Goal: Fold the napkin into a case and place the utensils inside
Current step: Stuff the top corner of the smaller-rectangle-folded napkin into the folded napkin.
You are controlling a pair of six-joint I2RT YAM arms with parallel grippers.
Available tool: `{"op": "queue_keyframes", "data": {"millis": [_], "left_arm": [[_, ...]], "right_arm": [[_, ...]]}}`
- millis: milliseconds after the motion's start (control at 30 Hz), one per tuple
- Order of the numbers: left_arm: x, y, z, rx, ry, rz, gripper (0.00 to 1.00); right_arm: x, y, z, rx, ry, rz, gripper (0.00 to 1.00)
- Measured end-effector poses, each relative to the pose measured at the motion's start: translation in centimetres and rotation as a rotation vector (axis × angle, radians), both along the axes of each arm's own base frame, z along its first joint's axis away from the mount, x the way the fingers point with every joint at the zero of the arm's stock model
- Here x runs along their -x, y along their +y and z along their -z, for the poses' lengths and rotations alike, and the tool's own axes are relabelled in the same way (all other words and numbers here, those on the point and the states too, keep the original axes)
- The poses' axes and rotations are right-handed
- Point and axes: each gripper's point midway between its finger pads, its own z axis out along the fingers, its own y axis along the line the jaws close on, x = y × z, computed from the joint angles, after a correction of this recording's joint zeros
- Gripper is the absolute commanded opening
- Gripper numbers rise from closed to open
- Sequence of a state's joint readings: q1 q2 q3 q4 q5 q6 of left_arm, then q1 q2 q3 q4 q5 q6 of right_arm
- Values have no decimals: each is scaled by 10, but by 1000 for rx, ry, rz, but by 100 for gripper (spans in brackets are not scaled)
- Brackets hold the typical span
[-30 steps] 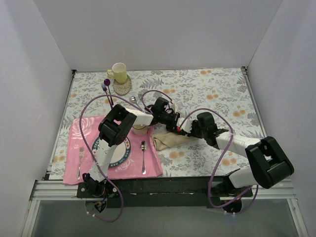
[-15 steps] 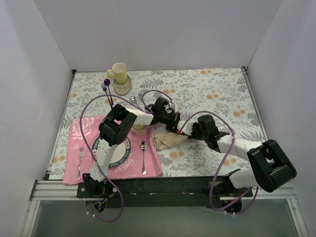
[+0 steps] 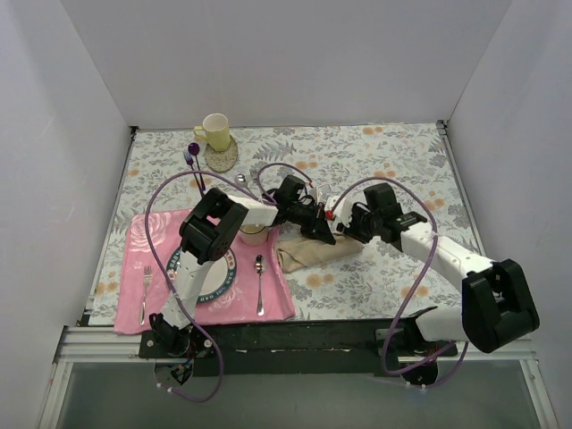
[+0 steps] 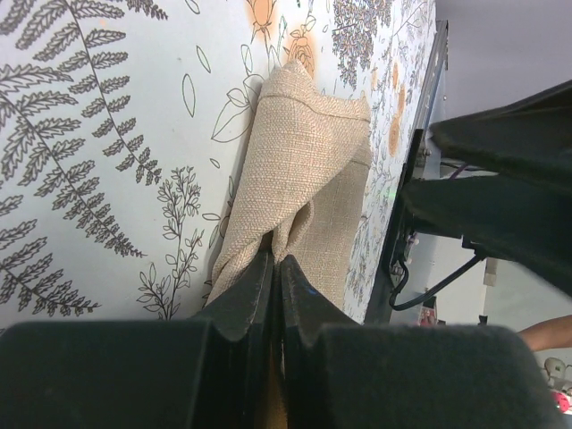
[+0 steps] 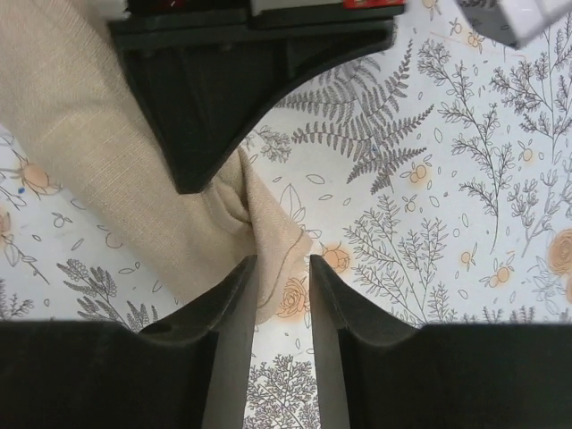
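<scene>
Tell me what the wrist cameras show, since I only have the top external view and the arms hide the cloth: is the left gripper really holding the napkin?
Observer: Yes. The left gripper is shut on a bunched fold at one end of the napkin.
Operator: And the right one?
Observer: The right gripper has its jaws parted, with the napkin's pointed corner at their tips. I cannot tell whether they touch it.
Operator: Anything lying under that corner?
Observer: Only the floral tablecloth, which shows through the gap.
</scene>
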State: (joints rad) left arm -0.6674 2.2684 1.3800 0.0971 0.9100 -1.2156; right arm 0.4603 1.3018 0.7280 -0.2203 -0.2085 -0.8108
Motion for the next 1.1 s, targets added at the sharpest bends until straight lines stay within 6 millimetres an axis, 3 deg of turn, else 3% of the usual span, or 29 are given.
{"op": "queue_keyframes", "data": {"millis": [133,233,333,467,767,900,967,1100], "left_arm": [[0,0,0,1,-2,2,0],[0,0,0,-2,0,2,0],[0,0,0,-3,0,4,0],[0,0,0,-4,0,4,0],[0,0,0,-7,5,3,0],[0,0,0,-11,7,3,11],[-1,0,-1,-15,3,5,28],[-4,-2,-9,-10,-6,19,38]], "right_arm": [[-19,0,-19,-105,118,56,26],[-31,2,-21,-175,218,97,22],[-30,0,-8,-217,341,137,20],[-11,-1,14,-223,498,174,20],[9,-5,51,-192,641,240,19],[7,-6,52,-196,650,267,17],[7,-7,53,-201,659,280,16],[5,-8,54,-216,690,309,13]]}}
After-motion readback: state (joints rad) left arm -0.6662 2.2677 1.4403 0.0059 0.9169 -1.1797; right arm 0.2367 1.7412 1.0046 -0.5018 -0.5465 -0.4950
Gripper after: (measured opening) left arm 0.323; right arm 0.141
